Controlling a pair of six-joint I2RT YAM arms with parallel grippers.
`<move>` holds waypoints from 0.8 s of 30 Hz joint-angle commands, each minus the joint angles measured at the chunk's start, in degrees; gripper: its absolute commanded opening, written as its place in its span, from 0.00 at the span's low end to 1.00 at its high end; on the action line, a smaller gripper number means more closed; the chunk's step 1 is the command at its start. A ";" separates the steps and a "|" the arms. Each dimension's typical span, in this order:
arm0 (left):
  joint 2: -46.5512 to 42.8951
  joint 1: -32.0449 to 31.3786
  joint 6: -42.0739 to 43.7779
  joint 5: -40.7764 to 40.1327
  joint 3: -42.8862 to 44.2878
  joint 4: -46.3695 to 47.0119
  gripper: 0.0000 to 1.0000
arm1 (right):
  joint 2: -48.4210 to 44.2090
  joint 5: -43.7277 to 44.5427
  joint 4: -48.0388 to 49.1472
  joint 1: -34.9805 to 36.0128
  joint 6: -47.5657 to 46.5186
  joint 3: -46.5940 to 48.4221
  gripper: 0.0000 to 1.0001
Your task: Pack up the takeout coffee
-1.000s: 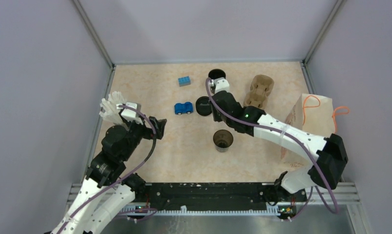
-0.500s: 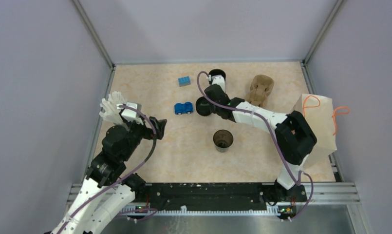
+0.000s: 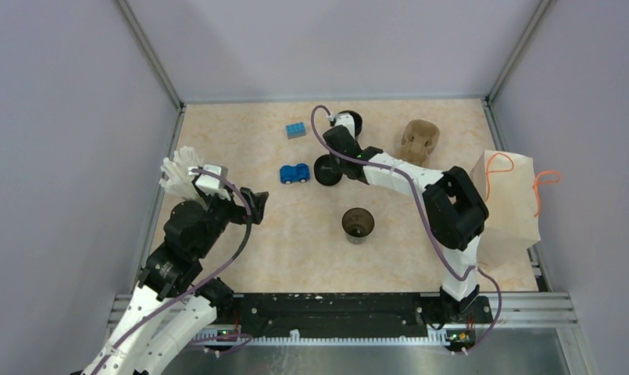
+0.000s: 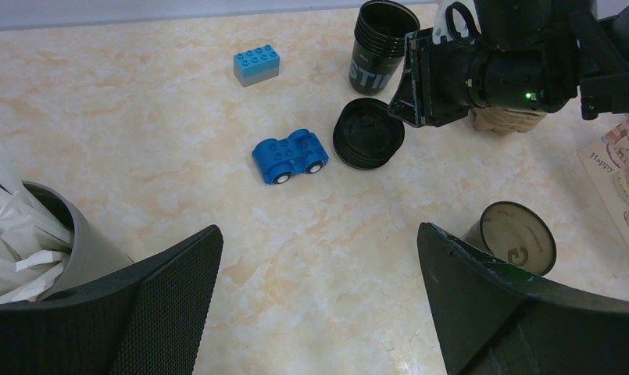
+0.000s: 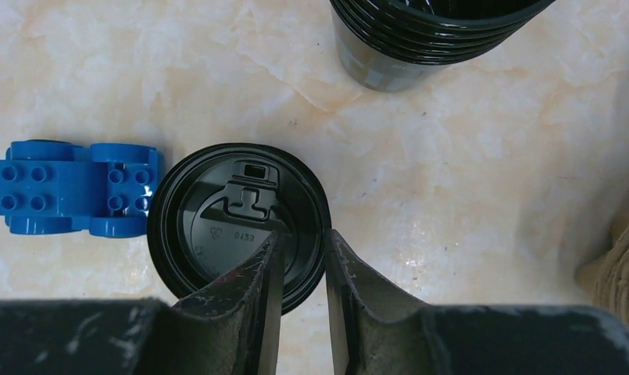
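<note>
Item: stack of black lids (image 5: 233,219) — flat on the table, blue toy car (image 5: 73,187) just beside it at 9 o'clock, stack of black cups (image 5: 420,39) upright at 1 o'clock. My right claw (image 5: 303,238): fingers nearly together at the lids' rims — grasp unconfirmed. My left claw (image 4: 319,230): spread wide, empty.

Stack of black cups (image 4: 380,45), grey cup (image 4: 84,250), dark cup (image 4: 516,238), stack of lids — and one each: toy car (image 4: 290,155), brick (image 4: 256,64), carrier (image 3: 417,141), bag (image 3: 510,205).
</note>
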 commanded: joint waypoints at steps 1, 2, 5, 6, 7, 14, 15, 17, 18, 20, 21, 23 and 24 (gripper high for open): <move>-0.11 0.01 -0.03 0.39 -0.39 2.19 0.99 | 2.27 0.63 0.07 -0.96 -1.01 4.25 0.25; -0.08 -0.04 -0.03 0.39 -0.42 2.19 0.99 | 2.75 0.70 -0.27 -0.96 -1.27 4.61 0.25; -0.15 -0.04 -0.03 0.26 -0.41 2.19 0.99 | 3.63 0.85 -0.43 -0.96 -1.71 5.15 0.25; -0.14 -0.05 -0.03 0.22 -0.36 2.11 0.99 | 3.90 0.93 -0.44 -1.00 -1.92 5.15 0.25; -0.14 -0.04 -0.03 0.17 -0.36 2.10 0.99 | 4.11 1.09 -0.44 -1.04 -2.04 5.08 0.25; -0.13 -0.04 -0.03 -0.05 -0.48 2.19 0.99 | 4.82 2.09 -0.49 -1.40 -3.13 4.98 0.25; 0.00 -0.03 -0.03 -0.05 -0.51 2.19 0.99 | 4.83 2.07 -0.40 -1.40 -3.35 4.91 0.25; 0.02 -0.01 0.02 -0.13 -0.50 2.19 0.99 | 4.78 1.88 -0.32 -1.48 -3.58 4.97 0.25; 0.09 0.00 0.05 -0.14 -0.47 2.19 0.99 | 4.73 1.77 -0.33 -1.49 -3.83 5.05 0.26; 0.11 -0.03 0.06 -0.14 -0.44 2.19 0.99 | 4.73 1.79 -0.53 -1.49 -4.15 5.34 0.26; 0.19 -0.03 0.06 -0.18 -0.50 2.19 0.99 | 4.72 1.80 -0.62 -1.49 -4.30 5.57 0.26; 0.32 -0.02 0.06 -0.22 -0.45 2.19 0.99 | 4.41 1.58 -0.47 -1.53 -4.40 5.50 0.26; 0.30 -0.03 0.06 -0.23 -0.45 2.19 0.99 | 4.35 1.45 -0.38 -1.57 -4.44 5.35 0.25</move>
